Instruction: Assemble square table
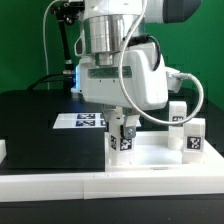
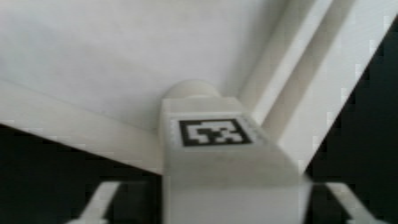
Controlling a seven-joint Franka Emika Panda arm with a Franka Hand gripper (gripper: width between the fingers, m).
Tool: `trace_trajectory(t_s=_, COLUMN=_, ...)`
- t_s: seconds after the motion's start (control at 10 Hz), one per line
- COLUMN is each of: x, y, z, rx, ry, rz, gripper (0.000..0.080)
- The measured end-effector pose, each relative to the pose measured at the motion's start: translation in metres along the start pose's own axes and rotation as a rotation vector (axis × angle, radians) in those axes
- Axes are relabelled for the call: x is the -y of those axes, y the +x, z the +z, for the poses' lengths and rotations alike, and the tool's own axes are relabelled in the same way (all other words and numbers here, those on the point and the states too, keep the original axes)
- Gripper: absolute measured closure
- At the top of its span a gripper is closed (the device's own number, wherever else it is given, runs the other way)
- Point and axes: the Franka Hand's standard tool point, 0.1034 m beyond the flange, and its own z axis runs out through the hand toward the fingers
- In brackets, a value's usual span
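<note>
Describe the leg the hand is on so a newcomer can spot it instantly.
Find the white tabletop slab at the front of the black table. On its corner toward the exterior view's left stands a short tagged leg post, directly under the hand. Two other posts stand to the right, untouched.

Bkgd in exterior view: flat green wall (image 1: 30, 45) behind the whole scene, even colour, no windows visible. Black worktop (image 1: 30, 120) fills the lower part, matte, w/ soft even light and faint shadows. Marker board (image 1: 80, 121) lies flat on worktop, mid-frame. Dark upright stand (image 1: 66, 50) rises at back, just off centre to exterior view's left. Floor not visible.
</note>
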Motion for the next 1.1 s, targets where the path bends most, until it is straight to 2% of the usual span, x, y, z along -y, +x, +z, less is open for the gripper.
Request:
trace_trajectory(t_s=0.1, x=0.0000, y=0.0000, z=0.0000, rx=0.000, ry=0.000, rz=-0.011, gripper=0.0290)
trace_trajectory(t_s=0.2, x=0.0000, y=0.0000, z=0.0000, rx=0.000, ry=0.000, rz=-0.077, gripper=0.0290)
trace_trajectory(t_s=0.3, x=0.0003, y=-0.0008, z=0.0000, rx=0.000, ry=0.000, rz=-0.101, gripper=0.0173)
trace_trajectory(t_s=1.1, x=0.0037, y=-0.0073, z=-0.0006, rx=-0.002, ry=-0.006, rz=-0.951, gripper=0.0150)
